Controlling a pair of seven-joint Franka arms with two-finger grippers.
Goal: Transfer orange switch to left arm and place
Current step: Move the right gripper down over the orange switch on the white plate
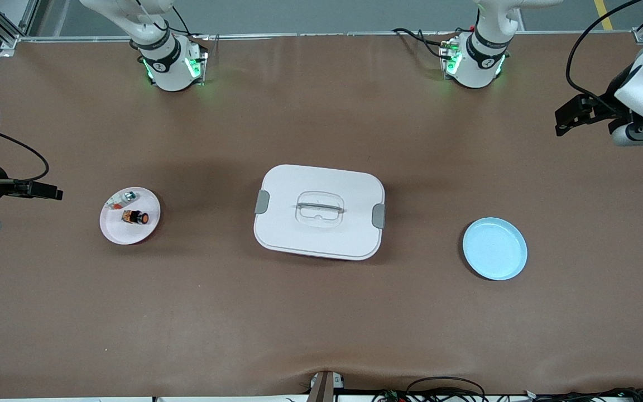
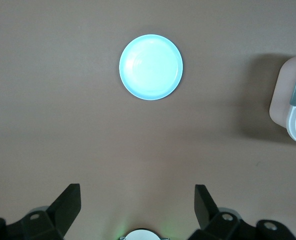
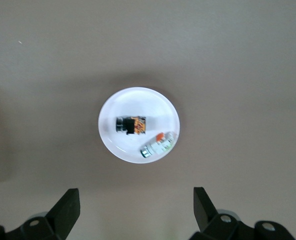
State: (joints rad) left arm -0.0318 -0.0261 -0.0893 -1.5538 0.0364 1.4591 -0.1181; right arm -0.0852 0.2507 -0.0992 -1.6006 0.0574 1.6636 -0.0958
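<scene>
Table [image 1: 321,324]: orange switch [image 1: 136,217] on plate [image 1: 148,230]; right gripper [image 3: 133,212] released above; left gripper [image 2: 138,207] released

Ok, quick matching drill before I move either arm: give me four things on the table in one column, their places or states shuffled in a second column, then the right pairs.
Things:
1. orange switch
2. box
3. blue plate
4. right gripper

Places or states:
A. bare, toward the left arm's end of the table
B. lid on, between the two plates
C. open, above the white plate
D. lying on the white plate beside a small silver-and-clear piece

Pairs: 1-D, 2-B, 3-A, 4-C
</scene>
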